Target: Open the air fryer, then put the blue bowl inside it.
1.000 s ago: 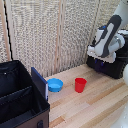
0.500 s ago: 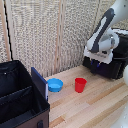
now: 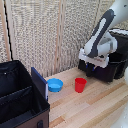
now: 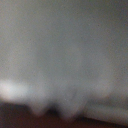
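Exterior view shows the black fabric case [image 3: 20, 97] filling that view's left foreground, its compartments open upward. Next in bulk, the air fryer [image 3: 112, 62] sits at the exterior view's right on the wooden table [image 3: 95, 107], its drawer front facing the middle of the scene, probably so the drawer has room to slide out. The white arm bends down in front of it, placing the gripper [image 3: 91, 70] against the drawer face where the air fryer handle should be; the handle itself I cannot make out, nor whether the jaws are spread or pressed together. The blue bowl [image 3: 55, 85] rests upright just beside the case, with the red cup [image 3: 80, 84] near it. Wrist view is only grey blur.
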